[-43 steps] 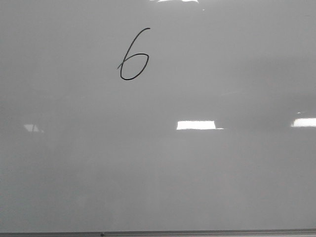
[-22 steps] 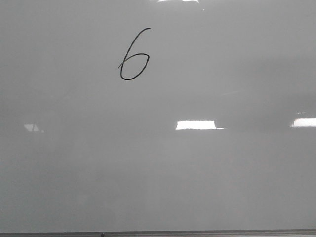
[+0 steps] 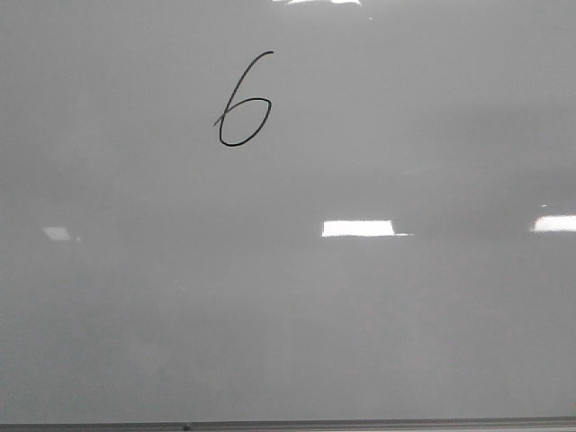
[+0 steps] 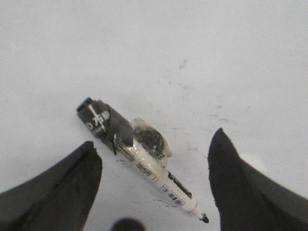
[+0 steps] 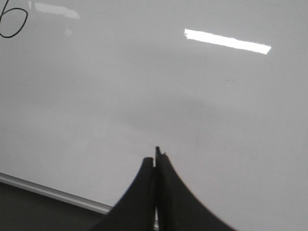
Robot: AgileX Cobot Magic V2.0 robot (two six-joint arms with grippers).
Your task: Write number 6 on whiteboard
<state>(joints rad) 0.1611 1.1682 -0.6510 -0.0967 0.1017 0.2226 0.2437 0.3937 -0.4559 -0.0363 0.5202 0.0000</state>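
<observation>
Number 6 drawn on whiteboard. Left pincer wide, marker lying loose between its fingers. Right pincer closed, empty.

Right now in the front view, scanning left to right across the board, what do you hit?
Faint light reflection → the number 6 → bright rectangular reflection → reflection cut by the right edge, all on the whiteboard.

The number 6 sits on the whiteboard, upper left; a marker lies between my left fingers (untouched).
</observation>
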